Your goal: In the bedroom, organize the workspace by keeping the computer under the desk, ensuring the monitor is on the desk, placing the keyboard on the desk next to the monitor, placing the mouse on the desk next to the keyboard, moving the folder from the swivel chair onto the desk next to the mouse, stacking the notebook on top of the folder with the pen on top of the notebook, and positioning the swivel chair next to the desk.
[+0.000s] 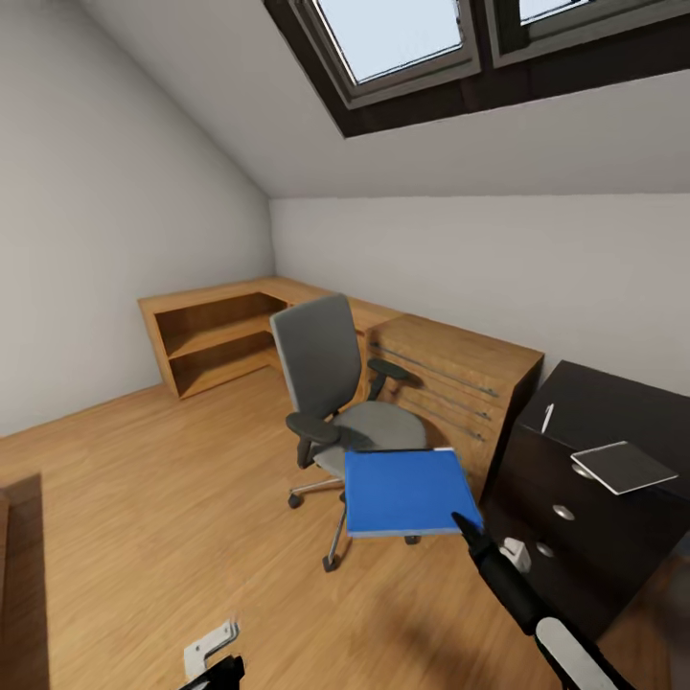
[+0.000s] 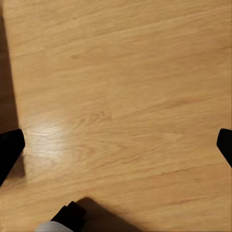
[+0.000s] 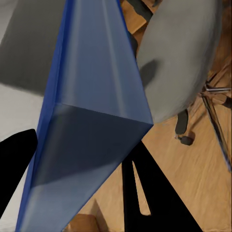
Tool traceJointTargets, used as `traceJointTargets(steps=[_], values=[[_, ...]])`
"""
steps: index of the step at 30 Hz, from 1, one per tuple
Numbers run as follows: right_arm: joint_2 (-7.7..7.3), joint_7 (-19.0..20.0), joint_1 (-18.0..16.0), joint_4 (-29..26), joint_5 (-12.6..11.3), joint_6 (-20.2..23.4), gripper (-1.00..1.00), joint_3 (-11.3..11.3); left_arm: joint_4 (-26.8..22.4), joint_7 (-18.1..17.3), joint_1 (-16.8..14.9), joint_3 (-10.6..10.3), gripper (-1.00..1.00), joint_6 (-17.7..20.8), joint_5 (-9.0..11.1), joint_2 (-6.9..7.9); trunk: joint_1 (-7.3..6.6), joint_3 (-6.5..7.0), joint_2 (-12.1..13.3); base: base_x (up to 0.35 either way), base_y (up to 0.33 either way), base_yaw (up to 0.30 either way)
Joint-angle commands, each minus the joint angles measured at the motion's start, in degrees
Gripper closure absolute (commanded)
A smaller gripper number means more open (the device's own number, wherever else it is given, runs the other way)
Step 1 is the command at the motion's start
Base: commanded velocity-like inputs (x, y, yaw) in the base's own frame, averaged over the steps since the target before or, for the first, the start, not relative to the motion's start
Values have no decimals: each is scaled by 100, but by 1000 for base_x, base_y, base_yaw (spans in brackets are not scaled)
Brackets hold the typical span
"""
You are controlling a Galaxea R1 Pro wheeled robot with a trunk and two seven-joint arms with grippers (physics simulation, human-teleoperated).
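My right gripper (image 1: 467,525) is shut on one corner of the bright-blue folder (image 1: 407,491), holding it roughly level in the air just in front of the grey swivel chair (image 1: 326,383). In the right wrist view the folder (image 3: 92,121) runs between the black fingers (image 3: 150,193), with the chair seat (image 3: 183,58) behind it. The glossy black chest of drawers stands at the right. On it lie the dark grey notebook (image 1: 623,467) and the thin white pen (image 1: 547,418). My left gripper (image 2: 116,147) hangs open and empty above the wooden floor, low at the head view's bottom edge (image 1: 218,663).
A light wooden chest of drawers (image 1: 460,379) stands between the chair and the black one. A low wooden shelf unit (image 1: 211,340) runs along the far corner. A dark brown furniture edge (image 1: 19,575) shows at the near left. Bare wooden floor (image 1: 172,498) stretches left of the chair.
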Motion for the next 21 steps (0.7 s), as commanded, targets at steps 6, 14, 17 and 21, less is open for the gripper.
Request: traceJointTargets(steps=[6, 14, 17, 21], values=[[0, 130, 334, 242, 89, -193, 100, 13, 528, -490, -3, -58, -100, -220, -69, 43, -133, 103, 239, 0, 0, 0], [2, 505, 364, 647, 93, -214, 100, 14, 1542, -836, -3, -78, -100, -341, -96, 42, -309, 247, 560, 0, 0, 0], [-3, 923, 369, 951, 105, -217, 100, 13, 1588, -1004, -3, -70, -100, -396, -89, 40, -374, 301, 680, 0, 0, 0], [-11, 1340, 370, 1124, 148, -215, 100, 9, 1681, -1014, -3, -61, -100, -409, -85, 39, -462, 373, 841, 0, 0, 0]])
